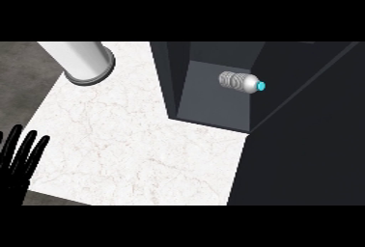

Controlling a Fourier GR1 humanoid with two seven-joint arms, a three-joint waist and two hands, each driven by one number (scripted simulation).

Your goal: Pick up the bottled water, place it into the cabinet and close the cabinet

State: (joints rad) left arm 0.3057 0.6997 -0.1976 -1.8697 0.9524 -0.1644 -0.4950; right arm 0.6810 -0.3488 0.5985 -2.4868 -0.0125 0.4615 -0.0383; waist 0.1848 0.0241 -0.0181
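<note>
Head view. The bottled water lay on its side inside the open cabinet, blue cap toward the view's right, resting on the cabinet's grey floor near its back, so placement appeared done and only the closing seemed left. The left robot hand showed at the view's lower left edge, released, fingers straight and pointing up, resting and holding nothing; the right robot hand was not in view. A large dark panel, judged to be the cabinet's open door, filled the right side and hid whatever stood behind it. Risks, as judged: the lying bottle could roll toward the cabinet's front lip if the carcass were jolted, and a door swung shut then might catch it; a push on the door from a hand that cannot be seen here would be hard to check. A white cylinder stood at the upper left of the white marble tabletop, well apart from the cabinet. Open room lay across the tabletop's middle, between the left robot hand and the cabinet; the tabletop's left and near edges ran close by that hand.
</note>
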